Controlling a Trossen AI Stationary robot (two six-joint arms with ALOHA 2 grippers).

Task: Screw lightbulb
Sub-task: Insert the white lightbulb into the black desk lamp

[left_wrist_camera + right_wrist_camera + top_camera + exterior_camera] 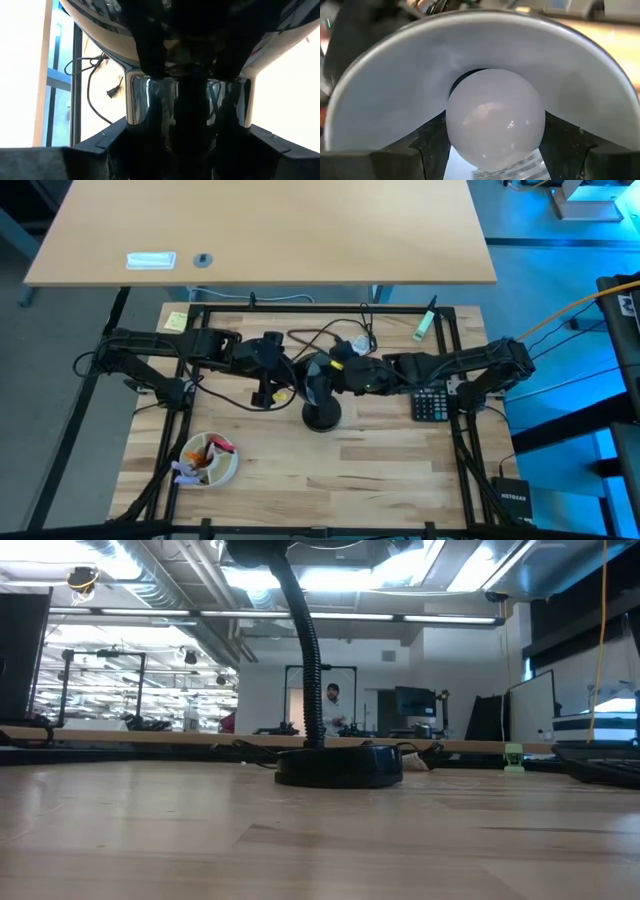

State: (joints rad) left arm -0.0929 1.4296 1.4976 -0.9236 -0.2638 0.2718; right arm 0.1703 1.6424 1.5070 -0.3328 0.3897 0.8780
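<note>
Plainly, bulb: the small white rounded glass lightbulb point(494, 116) sits at the mouth of the silvery reflector shade point(410, 85) of the black desk lamp point(322, 416), at the middle of the pale wooden surface point(380, 470).
Bulb handling: by my judgement light, stiff, smooth enough to slip, and fragile; too hard a squeeze could crack the globe.
Where to hold: best on the widest part of the globe, two pads on opposite sides, so it can be turned without tilting; the metallic screw base is hidden from view.
Right claw: the right claw point(492, 150) is part open around the bulb, one dark finger point(427, 145) on each side of the globe, reaching in from the right of the lamp head.
Left claw: the left claw point(268, 356) is at the left of the lamp head, pressed up to the back of the shade; it grips the lamp.
Lamp: its corrugated neck point(305, 645) rises from a round black base point(338, 766) standing on the surface.
Count, task things: one lightbulb, one lamp, two claws.
Count, other things: one dark calculator point(431, 404) at the right, one white bowl of coloured bits point(208, 459) near left, one yellow sticky note point(176, 321) far left, one green marker point(426, 321) far right.
Room: one person point(333, 708) stands far behind the surface.
</note>
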